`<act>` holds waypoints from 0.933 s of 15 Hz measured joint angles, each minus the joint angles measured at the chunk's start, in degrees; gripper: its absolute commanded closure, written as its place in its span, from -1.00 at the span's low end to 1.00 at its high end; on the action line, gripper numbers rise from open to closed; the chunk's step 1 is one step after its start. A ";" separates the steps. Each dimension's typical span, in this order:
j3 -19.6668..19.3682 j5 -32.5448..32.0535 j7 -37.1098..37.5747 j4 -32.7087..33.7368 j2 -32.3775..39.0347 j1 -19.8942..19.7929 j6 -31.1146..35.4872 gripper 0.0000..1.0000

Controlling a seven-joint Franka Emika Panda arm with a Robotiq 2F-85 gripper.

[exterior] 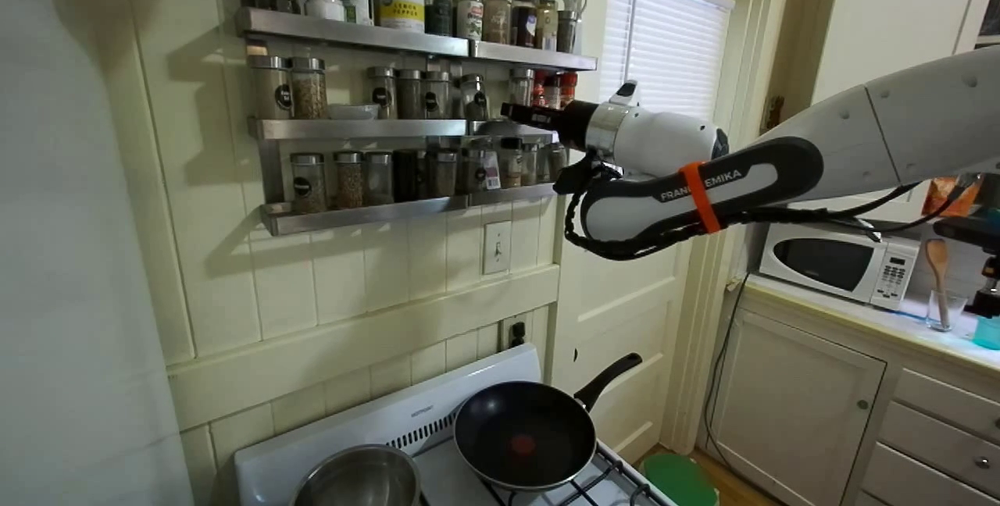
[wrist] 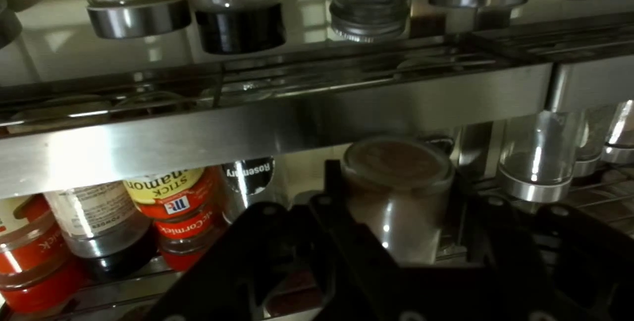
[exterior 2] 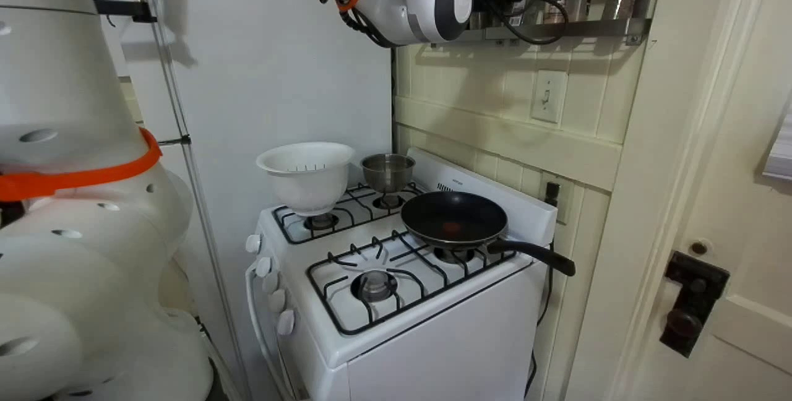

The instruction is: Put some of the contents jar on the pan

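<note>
Down on the stove (exterior 2: 445, 345), in both exterior views, the pan (exterior 2: 455, 216) is set, likely for catching food. In the wrist view, the jar (wrist: 396, 207) is held at its sides by the gripper (wrist: 396, 177), probably for pouring.

The pan (exterior: 525, 422) is showing a smooth dark finish, its handle (exterior: 608, 381) looking matt. Near jar (wrist: 396, 202) is gleaming like glass. Left of pan, pot (exterior 2: 388, 173) is shining like steel, colander (exterior 2: 308, 187) is looking like smooth plastic.
</note>
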 measured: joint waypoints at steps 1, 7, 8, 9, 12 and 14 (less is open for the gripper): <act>0.16 0.16 -0.86 0.53 0.52 0.06 0.78 0.54; 0.45 0.88 -5.84 4.76 3.87 0.62 0.91 0.54; 0.45 1.16 -6.73 5.44 4.46 0.71 0.91 0.54; 0.45 1.42 -7.56 5.90 4.96 0.77 0.91 0.54; 0.42 2.32 -9.97 7.03 6.35 0.96 0.91 0.54; 0.41 2.68 -11.33 7.46 7.07 1.09 0.91 0.54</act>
